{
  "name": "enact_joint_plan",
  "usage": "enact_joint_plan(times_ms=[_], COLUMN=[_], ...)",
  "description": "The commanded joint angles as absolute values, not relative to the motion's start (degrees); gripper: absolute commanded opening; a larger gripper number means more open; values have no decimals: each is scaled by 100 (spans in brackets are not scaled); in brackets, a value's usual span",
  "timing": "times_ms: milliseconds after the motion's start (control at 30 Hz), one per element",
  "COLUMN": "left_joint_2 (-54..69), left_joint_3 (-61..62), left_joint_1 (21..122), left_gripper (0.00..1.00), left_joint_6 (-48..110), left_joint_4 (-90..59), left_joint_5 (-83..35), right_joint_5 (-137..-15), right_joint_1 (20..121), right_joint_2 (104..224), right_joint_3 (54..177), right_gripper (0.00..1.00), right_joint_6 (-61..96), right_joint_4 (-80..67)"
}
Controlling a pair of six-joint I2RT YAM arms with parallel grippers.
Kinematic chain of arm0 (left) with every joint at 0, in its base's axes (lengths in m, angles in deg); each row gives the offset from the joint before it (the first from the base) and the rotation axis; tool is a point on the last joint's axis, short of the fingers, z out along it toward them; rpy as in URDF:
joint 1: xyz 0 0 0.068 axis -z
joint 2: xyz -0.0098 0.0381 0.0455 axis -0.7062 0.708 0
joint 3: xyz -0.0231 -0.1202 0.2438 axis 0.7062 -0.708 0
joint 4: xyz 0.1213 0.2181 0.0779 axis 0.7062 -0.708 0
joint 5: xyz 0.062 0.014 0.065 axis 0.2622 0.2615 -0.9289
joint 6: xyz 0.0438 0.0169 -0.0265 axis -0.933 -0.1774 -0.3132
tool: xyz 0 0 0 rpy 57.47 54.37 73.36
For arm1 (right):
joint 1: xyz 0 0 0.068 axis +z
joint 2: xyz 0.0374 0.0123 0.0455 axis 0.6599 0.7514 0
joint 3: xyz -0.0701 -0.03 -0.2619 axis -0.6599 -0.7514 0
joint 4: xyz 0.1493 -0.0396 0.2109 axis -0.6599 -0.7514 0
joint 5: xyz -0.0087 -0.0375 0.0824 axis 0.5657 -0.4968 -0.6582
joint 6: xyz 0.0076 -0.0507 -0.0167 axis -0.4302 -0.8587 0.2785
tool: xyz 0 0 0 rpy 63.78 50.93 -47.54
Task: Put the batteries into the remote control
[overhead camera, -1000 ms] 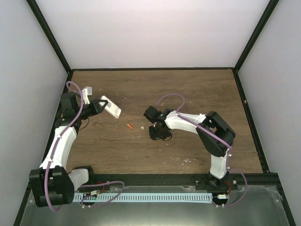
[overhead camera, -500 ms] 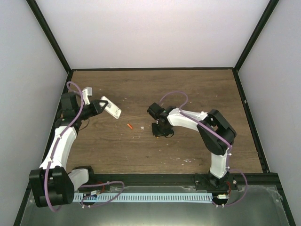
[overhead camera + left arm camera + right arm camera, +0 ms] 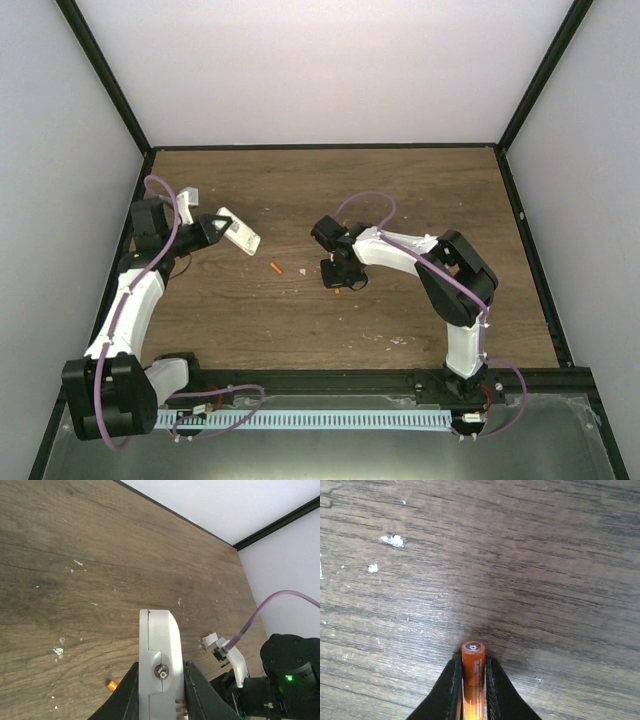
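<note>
Gripped battery: clamped between the fingers of the right gripper, its end cap projecting forward past the fingertips. Contact with the table cannot be determined.
Loose battery: lies flat on the table between the two grippers, nearer the right gripper.
Remote control: held off the table, extending forward beyond the left gripper's fingertips.
Right gripper: closed on the gripped battery.
Left gripper: closed against the remote control's two sides.
White crumbs: scattered on the table ahead of both grippers.
</note>
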State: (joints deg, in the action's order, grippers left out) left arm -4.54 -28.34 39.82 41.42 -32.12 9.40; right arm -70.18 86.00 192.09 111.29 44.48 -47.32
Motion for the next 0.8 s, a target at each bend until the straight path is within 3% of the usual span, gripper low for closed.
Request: enact_joint_plan(times_ms=[0,333,533,767], left_joint_2=[-523,-589,-745,-1384], left_joint_3=[-2904,-2920,-3020,-4046], left_joint_1=[4023,4033,4036,4110], left_gripper=[0,0,0,0], left_joint_6=[4196,4344,4832,6569], left_joint_4=[-3002,-2867,-2621,-701], left_joint_5=[1113,1392,1784,1825], right_joint_5=[-6834,-6895,-7426,-7752], right_joint_1=[8535,8510,8506,8506], right_joint_2=[19633,19458,18319,17081], right_joint_3=[11060,11029,10620,10814], right_gripper=[7,1,1,1], right_joint_6=[4349,4013,3747,3938], right_joint_4=[-4676,-4635,-3917,-3262])
